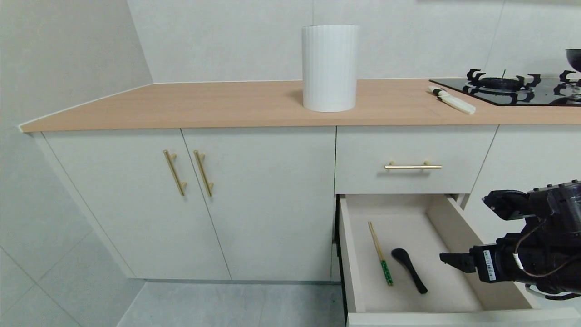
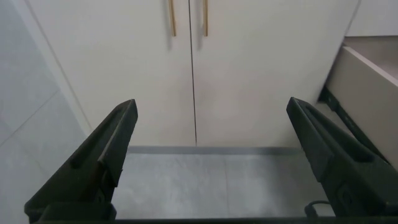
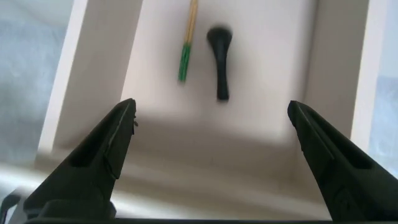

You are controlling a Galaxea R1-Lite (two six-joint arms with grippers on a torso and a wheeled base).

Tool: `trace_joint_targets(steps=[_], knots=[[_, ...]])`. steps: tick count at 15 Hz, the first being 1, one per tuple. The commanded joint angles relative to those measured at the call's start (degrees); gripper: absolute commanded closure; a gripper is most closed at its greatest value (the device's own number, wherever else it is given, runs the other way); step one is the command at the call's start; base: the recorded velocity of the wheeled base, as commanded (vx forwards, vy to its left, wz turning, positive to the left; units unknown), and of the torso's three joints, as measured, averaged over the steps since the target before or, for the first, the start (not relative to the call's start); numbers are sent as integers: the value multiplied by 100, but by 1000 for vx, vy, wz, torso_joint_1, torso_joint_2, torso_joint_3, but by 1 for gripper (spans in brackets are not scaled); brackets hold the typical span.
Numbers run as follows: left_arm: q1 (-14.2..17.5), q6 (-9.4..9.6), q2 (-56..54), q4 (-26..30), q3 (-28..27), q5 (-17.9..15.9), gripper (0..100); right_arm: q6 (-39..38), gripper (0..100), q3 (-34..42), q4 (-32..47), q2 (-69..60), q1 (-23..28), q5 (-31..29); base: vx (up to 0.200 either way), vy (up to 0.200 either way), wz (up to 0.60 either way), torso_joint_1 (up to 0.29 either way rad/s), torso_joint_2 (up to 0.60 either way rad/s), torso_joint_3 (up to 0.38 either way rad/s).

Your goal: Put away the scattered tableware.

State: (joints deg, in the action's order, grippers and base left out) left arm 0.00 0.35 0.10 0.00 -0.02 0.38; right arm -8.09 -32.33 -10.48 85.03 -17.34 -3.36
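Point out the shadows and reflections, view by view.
Head view: the white canister shades the countertop on its left; the glossy hob mirrors its grates. Right wrist view: a soft shadow crosses the drawer floor. Left wrist view: flat, even light.

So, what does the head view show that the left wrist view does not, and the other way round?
Head view alone: the wooden counter, a white ribbed canister on it, the stove, the chopsticks and black spoon lying in the open drawer, and the right gripper at that drawer's right side. Left wrist view alone: the left gripper, fingers spread open. Both: the two cabinet doors with gold handles, the grey floor, and the open drawer's side.
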Motion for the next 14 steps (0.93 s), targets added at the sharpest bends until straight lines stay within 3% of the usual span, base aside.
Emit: trace_joint_targets(steps=[1, 5, 9, 12, 14], knots=[[0, 0, 8, 0, 2, -3, 0, 1, 0, 16, -6, 31, -51, -6, -200, 0, 0, -2, 2, -2], [0, 0, 8, 0, 2, -3, 0, 133, 0, 210, -15, 110, -200, 20, -50, 0, 0, 1, 1, 2], [0, 0, -1, 0, 2, 6, 0, 519, 0, 693, -24, 58, -824, 108, 0, 0, 0, 0, 0, 0], [0, 0, -1, 0, 2, 6, 0, 1381, 0, 1194, -24, 58, -1053, 126, 0, 0, 0, 0, 0, 0], [0, 0, -1, 0, 2, 6, 0, 1495, 0, 1343, -15, 154, -1184, 126, 0, 0, 0, 0, 0, 0]])
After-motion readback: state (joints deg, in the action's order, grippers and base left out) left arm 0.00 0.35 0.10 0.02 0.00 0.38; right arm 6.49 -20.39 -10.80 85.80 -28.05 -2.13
